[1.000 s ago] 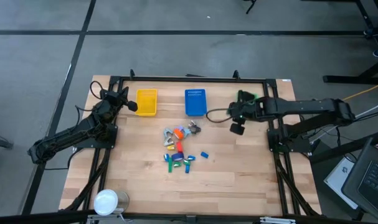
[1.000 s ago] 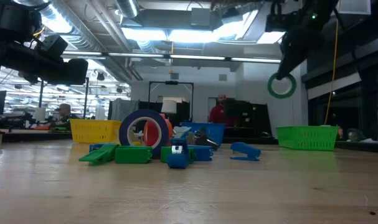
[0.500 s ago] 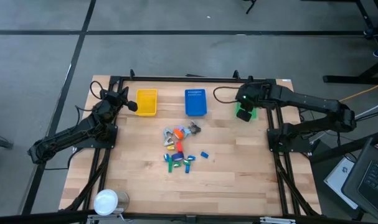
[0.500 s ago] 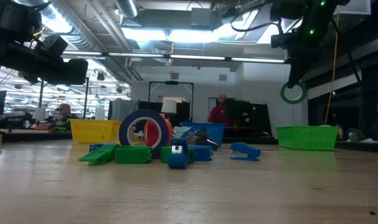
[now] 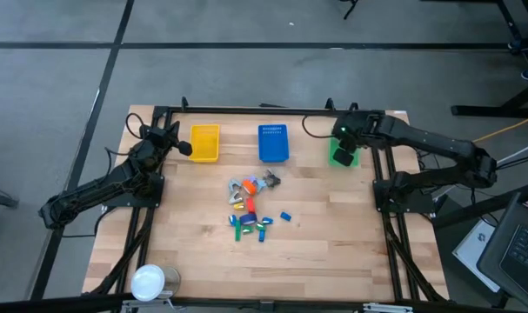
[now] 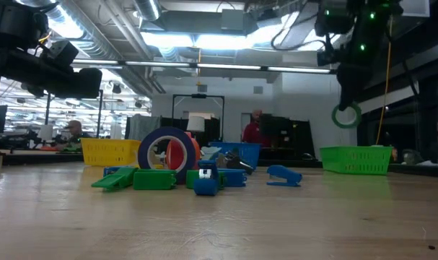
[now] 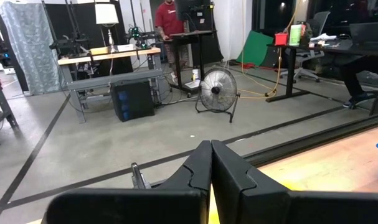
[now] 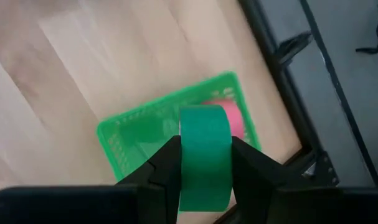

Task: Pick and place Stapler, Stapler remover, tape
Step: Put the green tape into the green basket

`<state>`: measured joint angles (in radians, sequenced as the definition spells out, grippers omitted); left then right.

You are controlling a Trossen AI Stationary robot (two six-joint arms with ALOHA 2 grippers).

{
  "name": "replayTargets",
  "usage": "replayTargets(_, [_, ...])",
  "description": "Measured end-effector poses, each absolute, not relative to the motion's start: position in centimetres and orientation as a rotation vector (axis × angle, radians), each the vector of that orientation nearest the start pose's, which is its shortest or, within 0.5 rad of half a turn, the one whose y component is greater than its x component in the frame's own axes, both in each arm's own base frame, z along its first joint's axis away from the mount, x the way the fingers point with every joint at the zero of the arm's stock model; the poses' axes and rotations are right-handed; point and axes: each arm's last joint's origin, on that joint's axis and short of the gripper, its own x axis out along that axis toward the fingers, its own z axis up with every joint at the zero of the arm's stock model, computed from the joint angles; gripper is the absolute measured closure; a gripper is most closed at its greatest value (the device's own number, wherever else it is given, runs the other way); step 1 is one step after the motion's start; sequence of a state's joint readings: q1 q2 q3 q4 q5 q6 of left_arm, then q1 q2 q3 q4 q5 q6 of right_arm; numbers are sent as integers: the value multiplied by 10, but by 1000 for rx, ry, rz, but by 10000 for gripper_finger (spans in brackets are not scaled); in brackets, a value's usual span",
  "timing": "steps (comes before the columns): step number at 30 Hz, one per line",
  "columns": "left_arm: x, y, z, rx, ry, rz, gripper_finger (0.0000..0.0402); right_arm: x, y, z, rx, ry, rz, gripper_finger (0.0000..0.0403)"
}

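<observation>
My right gripper (image 8: 204, 163) pinches a green tape roll (image 8: 204, 155) above the green basket (image 8: 123, 140) at the table's two o'clock; only its wrist view reveals something pink (image 8: 229, 115) inside. My left gripper (image 7: 210, 171), fingers together, waits at ten o'clock.

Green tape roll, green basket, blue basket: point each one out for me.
green tape roll (image 8: 204, 155): right wrist view, outer band, between the gripper's fingers.
green basket (image 6: 355, 159): low view, front mesh wall.
blue basket (image 5: 273, 144): high view, bare mesh floor.
</observation>
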<state>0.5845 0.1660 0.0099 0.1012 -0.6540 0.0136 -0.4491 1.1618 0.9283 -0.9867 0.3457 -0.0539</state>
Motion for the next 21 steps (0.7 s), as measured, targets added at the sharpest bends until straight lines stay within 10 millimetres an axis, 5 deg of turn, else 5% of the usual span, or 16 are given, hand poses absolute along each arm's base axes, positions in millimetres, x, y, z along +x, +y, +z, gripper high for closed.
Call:
replayTargets(8, [75,71,163,14,67,1238,400,166,-110,220,2,1277,-680,292])
replayTargets(21, [75,71,163,14,67,1237,400,159,-120,197,25,1234,-650,292])
